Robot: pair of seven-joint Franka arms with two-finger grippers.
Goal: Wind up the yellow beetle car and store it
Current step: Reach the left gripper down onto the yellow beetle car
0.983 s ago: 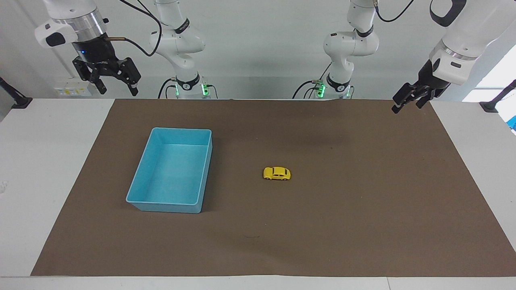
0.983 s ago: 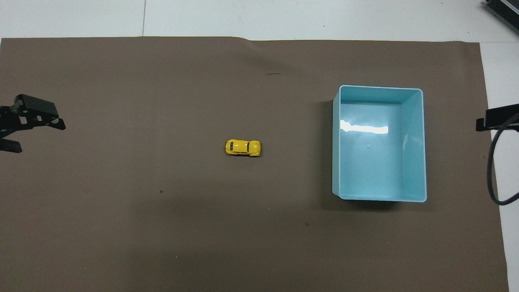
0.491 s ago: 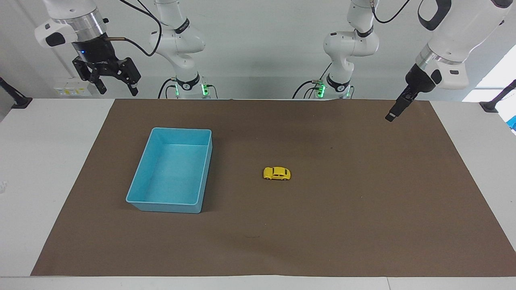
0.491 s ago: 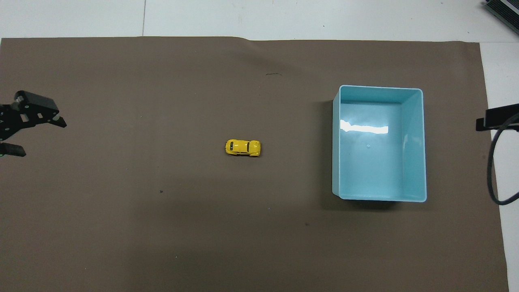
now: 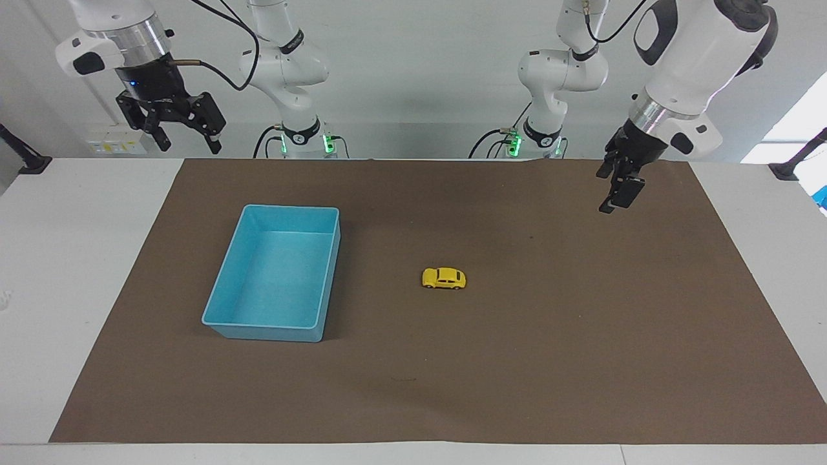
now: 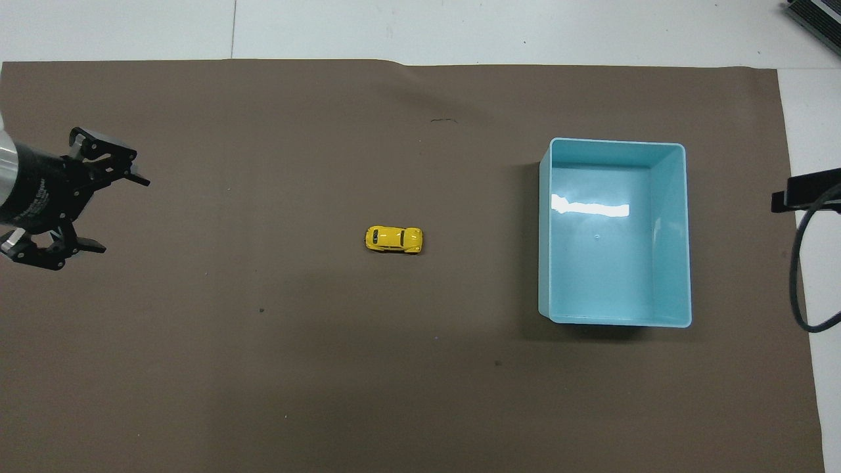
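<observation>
The yellow beetle car point(image 5: 444, 278) point(image 6: 393, 239) stands on its wheels on the brown mat, about midway along the table, with nothing touching it. My left gripper point(image 5: 615, 201) point(image 6: 123, 215) hangs open and empty in the air over the mat, toward the left arm's end of the table and well apart from the car. My right gripper point(image 5: 188, 145) waits open and empty, high up at the right arm's end of the table, about midway between the mat's front and back edges.
A light blue tray point(image 5: 328, 271) point(image 6: 545, 230) with nothing in it sits on the mat toward the right arm's end, beside the car. The brown mat point(image 5: 581, 361) covers most of the white table. A black cable point(image 6: 798, 276) loops beside the tray.
The left arm has swung inward and down over the mat toward the car, and its gripper has turned. The right arm, the car and the tray have not moved.
</observation>
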